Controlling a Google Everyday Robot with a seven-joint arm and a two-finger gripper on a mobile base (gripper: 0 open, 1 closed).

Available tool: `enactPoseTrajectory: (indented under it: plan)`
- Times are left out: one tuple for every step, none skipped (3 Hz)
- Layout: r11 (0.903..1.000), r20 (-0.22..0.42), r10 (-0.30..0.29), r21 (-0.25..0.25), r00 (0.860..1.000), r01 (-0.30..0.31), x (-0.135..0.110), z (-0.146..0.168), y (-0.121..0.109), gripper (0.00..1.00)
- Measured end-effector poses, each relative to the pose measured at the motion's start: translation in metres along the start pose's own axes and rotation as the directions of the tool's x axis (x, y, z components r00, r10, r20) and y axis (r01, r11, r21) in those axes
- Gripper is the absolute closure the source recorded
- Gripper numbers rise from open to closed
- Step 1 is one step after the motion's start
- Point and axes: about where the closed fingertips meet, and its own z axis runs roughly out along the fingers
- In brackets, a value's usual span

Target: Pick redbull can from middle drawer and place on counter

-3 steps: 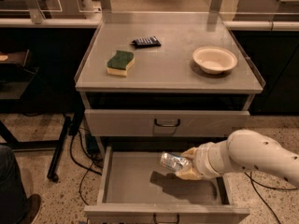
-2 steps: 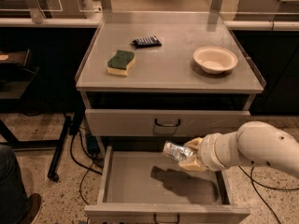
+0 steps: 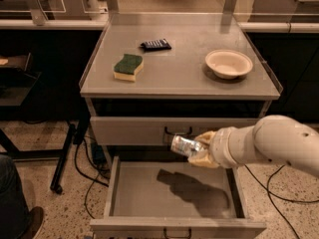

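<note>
Fingers (image 3: 203,136) of yellowish rubber are clamped on the redbull can (image 3: 185,145), one above and one below its near end, so the gripper (image 3: 199,149) sits right of centre in the lower half of the frame with the white arm (image 3: 271,142) running off the right edge. The can is held tilted, its free end pointing up and to the left, clear of everything else (a grip near one end, so it may swing if the arm moves sharply).

Below it, the middle drawer (image 3: 142,195) is pulled fully out at the bottom of the frame. Its floor is bare apart from the shadow (image 3: 192,185) of the can and gripper, which suggests the can hangs well above it. I judge the pick done and the carry to the top as the step in hand.

Behind the gripper, the upper drawer (image 3: 129,130) is shut, which leaves a free path upward in front of it.

Farther back, the counter (image 3: 179,78) fills the middle of the frame. A green and yellow sponge (image 3: 128,66) lies left of centre, a pale bowl (image 3: 229,63) to the right, and a dark packet (image 3: 155,45) behind them. The bare patch between sponge and bowl looks the likeliest spot to set the can.
</note>
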Motion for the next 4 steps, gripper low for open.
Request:
enactPoseTrajectory:
  plan:
    - [0.9934,0.021,-0.063,0.097,0.998,0.06,-0.048,-0.036,-0.04,1.0]
    - [0.9934,0.021,-0.063,0.097,0.998,0.06,-0.048,-0.036,-0.04,1.0]
    - [0.9844,0.028,-0.083,0.158,0.996,0.077,-0.067,-0.059,-0.072,1.0]
    - [0.9766,0.044,-0.105,0.193,0.994,0.095,-0.091,-0.075,-0.102,1.0]
